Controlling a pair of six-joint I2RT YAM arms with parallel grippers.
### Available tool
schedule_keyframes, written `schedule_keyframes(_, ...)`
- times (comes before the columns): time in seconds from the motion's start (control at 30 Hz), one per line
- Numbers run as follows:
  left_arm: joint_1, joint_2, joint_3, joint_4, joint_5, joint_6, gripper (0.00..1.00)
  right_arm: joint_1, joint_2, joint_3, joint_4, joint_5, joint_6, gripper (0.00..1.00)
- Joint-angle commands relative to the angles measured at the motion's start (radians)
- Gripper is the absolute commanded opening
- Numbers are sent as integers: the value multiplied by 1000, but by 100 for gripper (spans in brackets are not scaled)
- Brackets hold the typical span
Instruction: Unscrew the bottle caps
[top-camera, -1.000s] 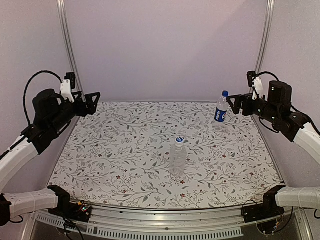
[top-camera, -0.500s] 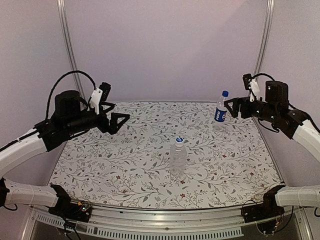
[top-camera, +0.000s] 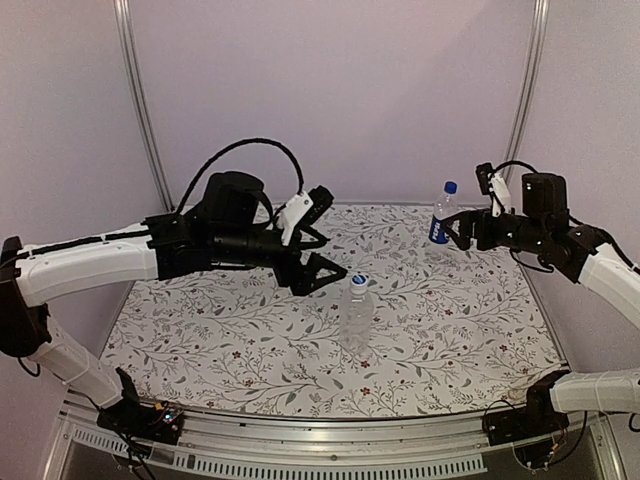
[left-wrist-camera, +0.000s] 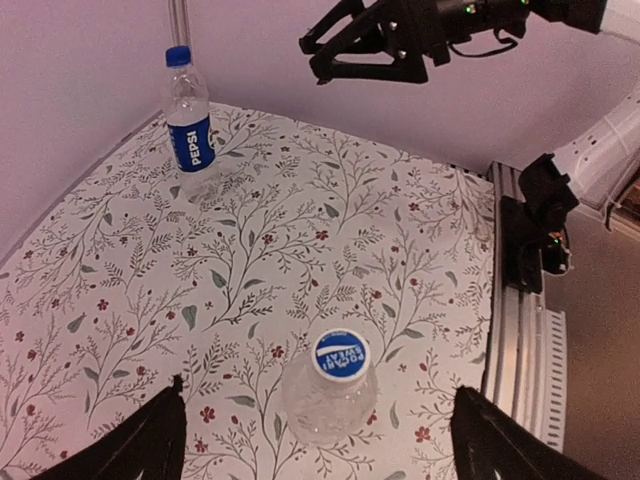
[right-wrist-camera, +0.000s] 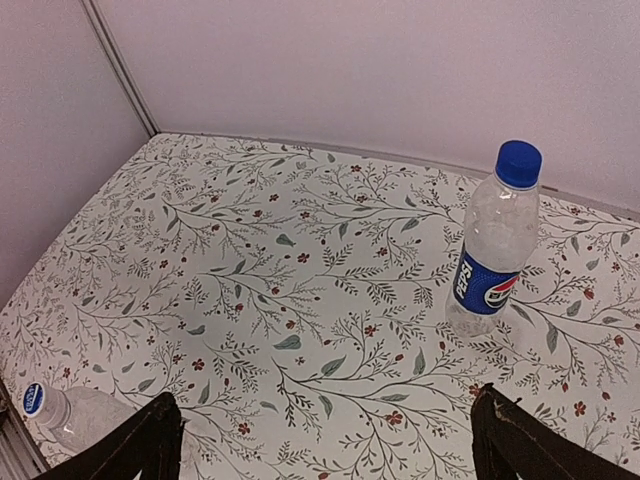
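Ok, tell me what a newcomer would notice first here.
The long left arm reaching over the flowered table, its left gripper open just beside the blue cap of the plain bottle standing mid-table. Then the labelled bottle, upright and capped at the far right, with the right gripper open close beside it.

Soft, even light with a lilac cast fills all three views, and no lamp or window shows. Shadows are faint: the plain bottle (left-wrist-camera: 322, 405) just ahead of the left gripper (top-camera: 328, 240) leaves barely a pale smudge on the cloth (left-wrist-camera: 300, 230). That gripper's fingertips (left-wrist-camera: 140, 450) read as dark, soft-edged wedges, while the cap (left-wrist-camera: 340, 357) framed between them is sharp enough to read. Ahead of the right gripper (right-wrist-camera: 330, 440), the labelled bottle (right-wrist-camera: 495, 250) carries small glints. The top view is grainier, with its table edges bowed.
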Motion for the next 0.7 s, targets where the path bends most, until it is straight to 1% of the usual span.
schedule_keyframes(0.0,-60,115,116,-95,32,34,90,6,-19,-24,16,-20,14,99)
schedule_keyframes(0.07,-67,164,156,-119,38,23,88,8,-22,-30,20,-21,14,99)
schedule_keyframes(0.17,-74,221,207,-142,60,20,81,7,-25,-39,24,-25,16,99)
schedule_keyframes(0.23,-75,247,230,-152,74,19,78,7,-24,-41,24,-26,12,99)
schedule_keyframes(0.37,-75,283,240,-158,56,20,77,6,-20,-33,14,-32,4,99)
schedule_keyframes(0.67,-75,336,251,-160,53,20,63,8,-31,-44,25,-39,7,99)
